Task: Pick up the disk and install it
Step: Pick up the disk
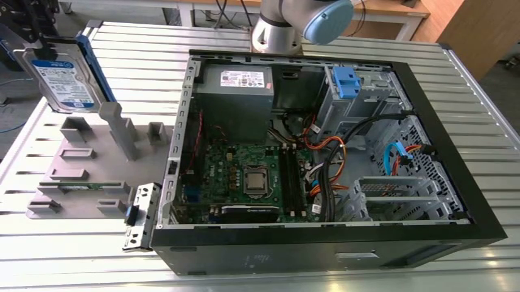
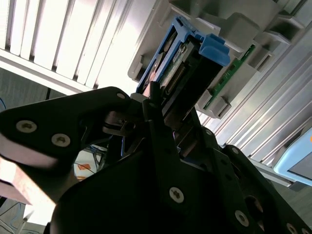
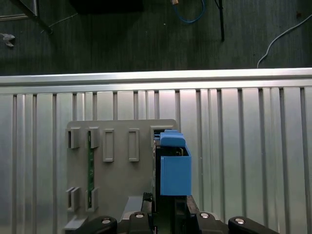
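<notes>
The disk (image 1: 63, 78) is clamped in the gripper (image 1: 41, 47) and held on edge. Its labelled face is toward the exterior camera, and the blue carrier (image 1: 96, 67) runs down the side on the exterior view's right. The gripper is narrow, closed on the disk's upper end.

In the second wrist view the black fingers (image 2: 155, 114) press the disk's flat faces. The disk's connector end (image 2: 176, 68) and the carrier's blue tab (image 2: 213, 48) stick out past the fingertips.

- **Beneath the gripper:** a grey fixture (image 1: 81, 164), a plate with upright slots and posts, lies on the slatted metal table (image 1: 73, 261). The disk's lower edge hangs close over it; whether they touch or a gap separates them cannot be told.
- **First wrist view:** the carrier (image 3: 174, 168) juts out ahead of the gripper (image 3: 168, 214), along one edge of the fixture (image 3: 117, 170).
- **Beside the gripper, not touching it:** a green memory stick (image 3: 90, 165) rests in a fixture slot.
- **Well apart from the gripper, toward the exterior view's right:** the open computer case (image 1: 325, 249). Inside are the grey power supply (image 1: 235, 100), the motherboard (image 1: 243, 173), and a blue latch piece (image 1: 345, 79) on the drive cage.
- **Beyond the case:** the arm's base column (image 1: 281, 30).
</notes>
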Robot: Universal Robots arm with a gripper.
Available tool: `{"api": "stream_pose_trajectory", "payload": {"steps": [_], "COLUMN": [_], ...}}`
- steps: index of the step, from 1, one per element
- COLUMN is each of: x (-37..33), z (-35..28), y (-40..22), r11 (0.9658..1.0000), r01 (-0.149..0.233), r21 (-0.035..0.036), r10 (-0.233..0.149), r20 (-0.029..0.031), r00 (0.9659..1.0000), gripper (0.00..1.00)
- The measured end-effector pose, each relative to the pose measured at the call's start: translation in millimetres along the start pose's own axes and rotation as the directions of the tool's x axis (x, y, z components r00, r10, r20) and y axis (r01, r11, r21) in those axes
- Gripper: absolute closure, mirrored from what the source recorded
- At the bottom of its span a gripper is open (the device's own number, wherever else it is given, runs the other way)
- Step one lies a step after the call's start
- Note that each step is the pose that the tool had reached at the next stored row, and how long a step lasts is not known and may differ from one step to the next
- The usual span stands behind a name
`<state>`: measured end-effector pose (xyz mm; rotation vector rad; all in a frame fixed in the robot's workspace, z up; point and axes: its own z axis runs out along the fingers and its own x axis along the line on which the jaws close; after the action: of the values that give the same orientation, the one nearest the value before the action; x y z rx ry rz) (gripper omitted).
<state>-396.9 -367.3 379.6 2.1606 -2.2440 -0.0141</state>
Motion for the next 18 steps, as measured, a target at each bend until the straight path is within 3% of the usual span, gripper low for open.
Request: {"api": "stream_pose_trajectory", "payload": {"steps": [18], "x": [0.1], "z": [-7.6], "y": [0.2], "r11": [1.0000], "r01": [0.000], "r21": [0.0001], "r10": [0.000], "r20": [0.0000], "r00": [1.0000], "gripper": [0.65]}}
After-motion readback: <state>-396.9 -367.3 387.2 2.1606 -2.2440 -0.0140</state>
